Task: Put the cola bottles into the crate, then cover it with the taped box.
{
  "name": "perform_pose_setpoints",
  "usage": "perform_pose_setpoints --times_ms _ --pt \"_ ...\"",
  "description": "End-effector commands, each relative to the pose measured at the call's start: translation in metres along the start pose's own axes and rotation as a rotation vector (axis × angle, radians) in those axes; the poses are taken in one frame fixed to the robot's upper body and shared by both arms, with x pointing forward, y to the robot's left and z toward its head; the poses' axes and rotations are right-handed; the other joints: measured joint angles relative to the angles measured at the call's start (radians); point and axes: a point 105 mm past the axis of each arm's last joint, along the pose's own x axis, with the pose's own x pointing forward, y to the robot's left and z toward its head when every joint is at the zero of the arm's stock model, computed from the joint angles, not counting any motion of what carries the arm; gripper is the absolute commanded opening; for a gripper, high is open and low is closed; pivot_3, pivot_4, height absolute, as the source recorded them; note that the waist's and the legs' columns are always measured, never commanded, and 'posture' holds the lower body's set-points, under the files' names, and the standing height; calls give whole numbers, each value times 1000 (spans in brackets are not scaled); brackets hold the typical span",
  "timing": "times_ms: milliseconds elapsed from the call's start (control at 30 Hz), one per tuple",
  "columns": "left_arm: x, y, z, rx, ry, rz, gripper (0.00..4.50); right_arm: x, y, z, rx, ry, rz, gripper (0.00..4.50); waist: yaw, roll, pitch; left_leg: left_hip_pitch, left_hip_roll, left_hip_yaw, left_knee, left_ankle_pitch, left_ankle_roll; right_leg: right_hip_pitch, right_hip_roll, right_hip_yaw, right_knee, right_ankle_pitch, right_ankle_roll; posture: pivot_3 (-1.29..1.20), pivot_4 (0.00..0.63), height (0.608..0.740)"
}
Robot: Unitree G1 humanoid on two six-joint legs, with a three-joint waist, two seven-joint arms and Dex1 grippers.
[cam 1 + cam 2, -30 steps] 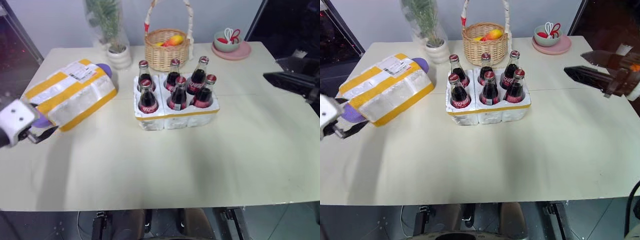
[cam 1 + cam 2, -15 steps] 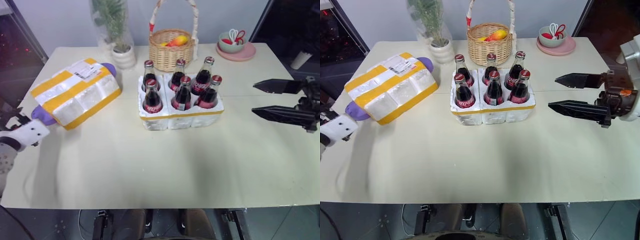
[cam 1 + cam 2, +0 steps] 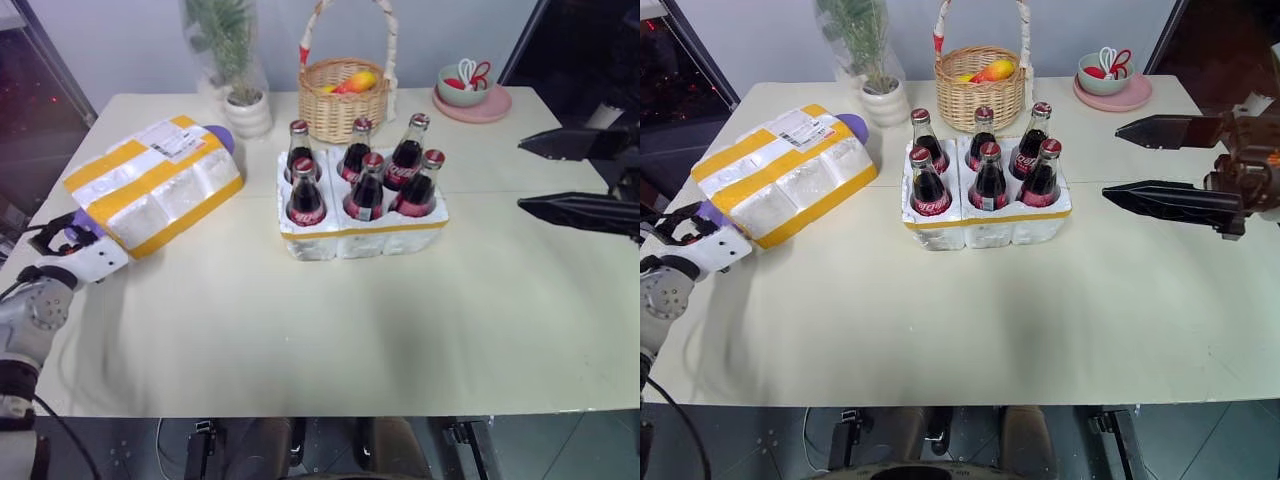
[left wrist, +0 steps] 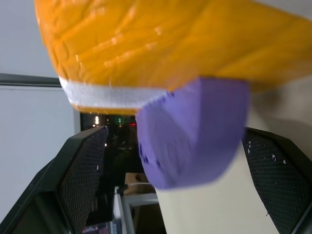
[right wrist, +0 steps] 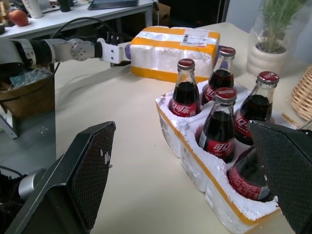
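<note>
Yellow-banded white taped box (image 3: 152, 185)

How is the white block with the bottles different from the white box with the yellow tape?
The crate stands in the middle of the table with six cola bottles upright in its round wells; the taped box lies near the table's left edge, holding nothing that shows. The crate has one thin yellow band near its top rim; the taped box has several broad bands and a shipping label. Both are white foam.
</note>
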Motion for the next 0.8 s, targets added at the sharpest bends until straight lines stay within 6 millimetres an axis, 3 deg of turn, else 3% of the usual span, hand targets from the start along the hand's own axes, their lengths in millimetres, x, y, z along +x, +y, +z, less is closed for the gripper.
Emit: perform_pose_setpoints --times_ms 33,167,233,467,633,700,800 --pt "1 1 -3 -13 6 13 3249 -2 6 10 -50 3 4 4500 -2 0 0 0 0 0 0 0 1 0 0 0 0 0 0 0 150 740" --pt "1 -1 -7 -27 20 11 1213 -4 5 14 -56 4 -9 4500 -1 0 0 0 0 1 -1 0 2 -1 0 0 1 0 0 0 150 740" --pt "2 2 -8 -26 26 28 557 -6 3 15 -54 1 -27 4500 0 0 0 0 0 2 0 0 2 -1 -1 0 1 0 0 0 150 740" --pt "8 31 7 -18 -41 125 471 -11 -6 12 -34 25 -85 4500 -1 0 0 0 0 2 1 -1 1 -1 -1 0 1 1 1 0 150 740" --pt "9 85 48 -35 -230 233 471 -13 -9 9 -41 41 -100 4500 2 -2 0 -1 0 2 1 -1 1 -2 -1 0 1 1 1 0 150 740" --pt "3 116 68 -36 -316 289 471 -14 -12 6 -41 49 -109 4500 0 -2 0 -1 0 2 1 -1 0 -2 -2 0 0 1 1 0 150 740" --pt "-9 159 109 -54 -470 346 471 -14 -14 3 -41 51 -113 4500 0 -2 0 -1 0 2 1 -1 1 -2 -2 0 0 1 1 0 150 740"
